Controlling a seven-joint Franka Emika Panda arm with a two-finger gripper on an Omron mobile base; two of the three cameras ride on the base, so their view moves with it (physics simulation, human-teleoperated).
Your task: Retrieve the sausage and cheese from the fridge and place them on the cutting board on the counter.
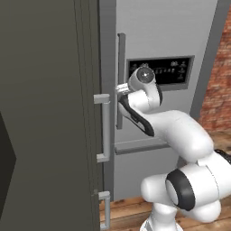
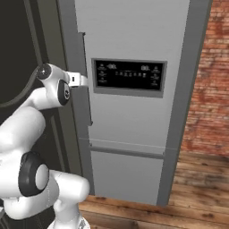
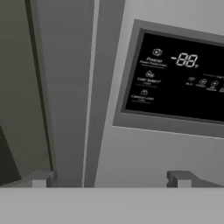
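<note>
The tall grey fridge [image 1: 158,36] stands closed in front of me, its black dispenser panel [image 2: 129,75] at hand height. My gripper [image 1: 118,88] is stretched out to the fridge's long vertical handle [image 1: 121,58]. In the hand view the handle [image 3: 103,109] runs up between my two fingertips [image 3: 41,178], and the gripper [image 3: 111,179] is open with the jaws wide apart on either side of it. From the right the gripper [image 2: 83,80] sits at the handle [image 2: 83,53]. The sausage and cheese are hidden behind the shut doors. The cutting board and the counter are out of view.
A dark cabinet front [image 1: 45,113] with silver handles [image 1: 104,128] stands close on the left of the fridge. A red brick wall [image 2: 210,89] rises to the right, over a wooden floor [image 2: 197,188]. The fridge's lower drawer front [image 2: 125,174] is shut.
</note>
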